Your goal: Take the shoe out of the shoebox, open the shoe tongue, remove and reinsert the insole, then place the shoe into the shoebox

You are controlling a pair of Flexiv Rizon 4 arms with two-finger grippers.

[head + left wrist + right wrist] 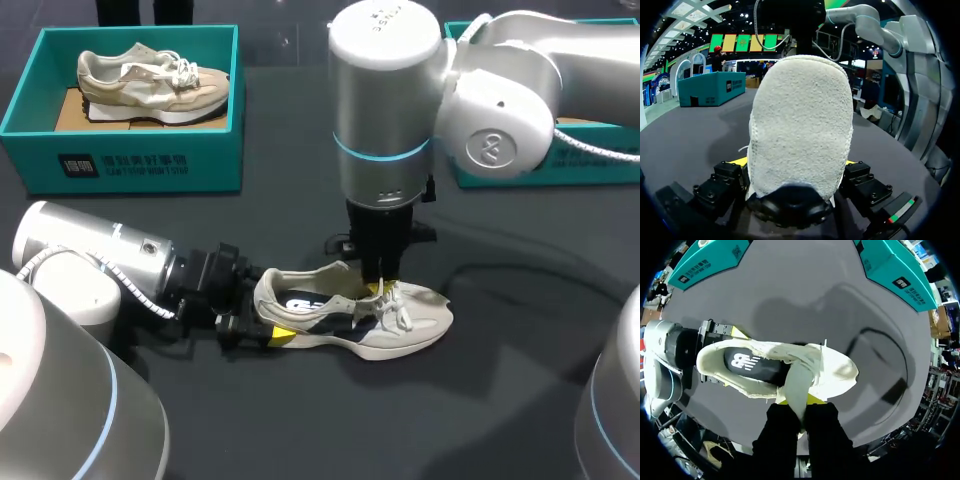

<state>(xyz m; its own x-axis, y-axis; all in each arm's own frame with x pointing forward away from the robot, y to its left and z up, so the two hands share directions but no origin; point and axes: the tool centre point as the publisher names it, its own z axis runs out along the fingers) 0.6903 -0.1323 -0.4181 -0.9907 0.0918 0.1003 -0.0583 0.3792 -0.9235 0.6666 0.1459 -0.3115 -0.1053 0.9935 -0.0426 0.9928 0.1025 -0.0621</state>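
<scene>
Two yellow tips of my right claw [801,402] were pressed together on the tongue [797,382], pinching it from straight above the shoe [360,320]. My left claw [797,162] was clamped on the shoe's heel, one finger against each side, so both arms had a hold, with the right the one placed for opening. The shoe lay upright on its sole on the table [300,430]. Its long axis ran from the heel at my left arm to the toe on my right, so I judged the tongue had to be drawn up and toward the toe. The dark insole [752,365] sat inside, bearing a white logo. Beyond the heel stood a teal shoebox [120,160] holding another shoe [150,80]. Beyond the toe stood a second teal shoebox [580,170]. Both carried white print I left unread.
</scene>
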